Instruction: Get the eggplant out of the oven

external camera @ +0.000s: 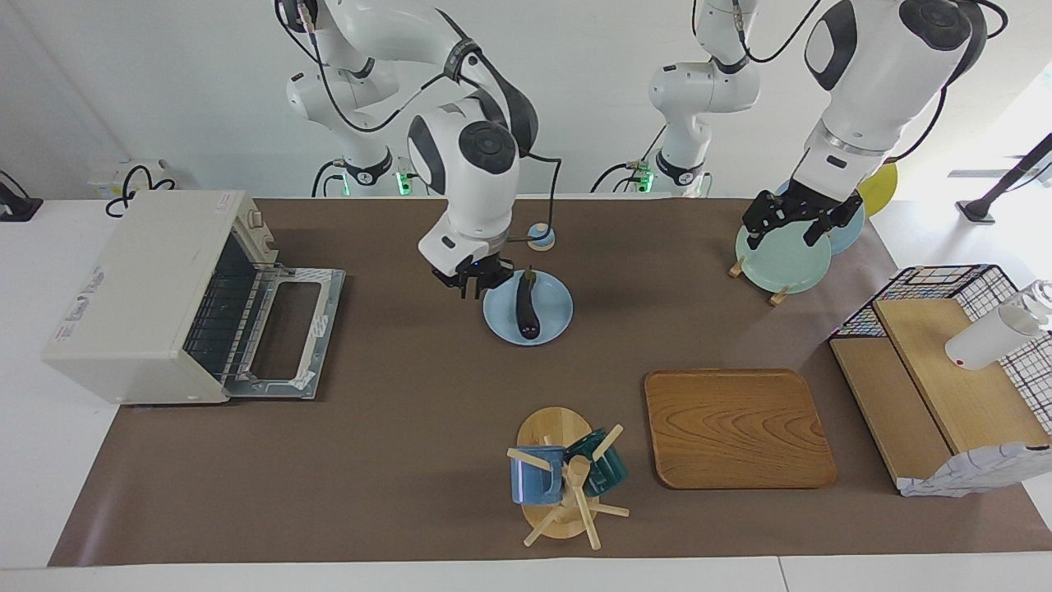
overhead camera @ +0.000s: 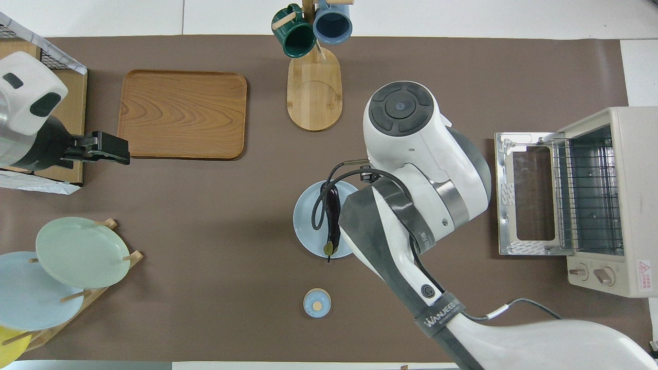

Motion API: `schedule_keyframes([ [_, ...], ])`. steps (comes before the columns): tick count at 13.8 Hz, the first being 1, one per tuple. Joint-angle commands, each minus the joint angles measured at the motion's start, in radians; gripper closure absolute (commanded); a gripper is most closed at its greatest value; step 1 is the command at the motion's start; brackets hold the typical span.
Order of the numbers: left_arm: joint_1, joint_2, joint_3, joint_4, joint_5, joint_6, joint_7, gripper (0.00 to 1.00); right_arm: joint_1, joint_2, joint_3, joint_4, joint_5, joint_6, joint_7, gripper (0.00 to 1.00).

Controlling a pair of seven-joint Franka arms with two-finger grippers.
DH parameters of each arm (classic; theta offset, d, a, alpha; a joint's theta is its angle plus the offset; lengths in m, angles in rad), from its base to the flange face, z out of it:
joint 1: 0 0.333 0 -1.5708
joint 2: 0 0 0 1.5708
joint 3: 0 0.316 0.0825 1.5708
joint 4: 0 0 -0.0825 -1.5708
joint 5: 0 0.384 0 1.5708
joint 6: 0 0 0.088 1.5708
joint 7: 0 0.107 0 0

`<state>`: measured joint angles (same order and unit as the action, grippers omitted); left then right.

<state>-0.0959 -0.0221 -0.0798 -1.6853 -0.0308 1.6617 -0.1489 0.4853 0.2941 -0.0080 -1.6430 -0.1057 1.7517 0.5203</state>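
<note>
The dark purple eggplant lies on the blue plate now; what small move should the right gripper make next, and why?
Probably lift the right gripper straight up and away. The slim dark purple eggplant already rests on the round light-blue plate, outside the cream-white toaster oven, whose door hangs open. The gripper sits beside the eggplant, not holding it.

My counter (external camera: 394,427) wore a brown mat. Directly on it sat the oven (external camera: 140,296), door dropped open, toward my right claw's (external camera: 475,285) end. A blue plate (external camera: 552,316) lay just beside that claw, a small blue dish (external camera: 541,238) near it. A wooden tray (external camera: 735,427), a mug tree (external camera: 559,485) and a plate rack (external camera: 777,292) stood well apart from it.
</note>
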Motion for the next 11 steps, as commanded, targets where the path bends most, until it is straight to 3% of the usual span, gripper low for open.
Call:
schedule_keyframes([
  [1, -0.095, -0.045, 0.002, -0.092, -0.035, 0.064, -0.085, 0.0, -0.071, -0.067, 0.014, -0.197, -0.066, 0.093, -0.041, 1.0],
  [4, -0.24, -0.085, 0.0, -0.216, -0.055, 0.157, -0.213, 0.0, -0.227, -0.095, 0.014, -0.351, -0.075, 0.247, -0.179, 1.0],
  [6, -0.329, -0.098, 0.0, -0.312, -0.096, 0.284, -0.298, 0.0, -0.258, -0.095, 0.014, -0.403, -0.098, 0.293, -0.189, 1.0],
  [11, -0.568, 0.065, 0.003, -0.375, -0.104, 0.536, -0.491, 0.0, -0.361, -0.095, 0.016, -0.48, -0.161, 0.4, -0.247, 1.0],
])
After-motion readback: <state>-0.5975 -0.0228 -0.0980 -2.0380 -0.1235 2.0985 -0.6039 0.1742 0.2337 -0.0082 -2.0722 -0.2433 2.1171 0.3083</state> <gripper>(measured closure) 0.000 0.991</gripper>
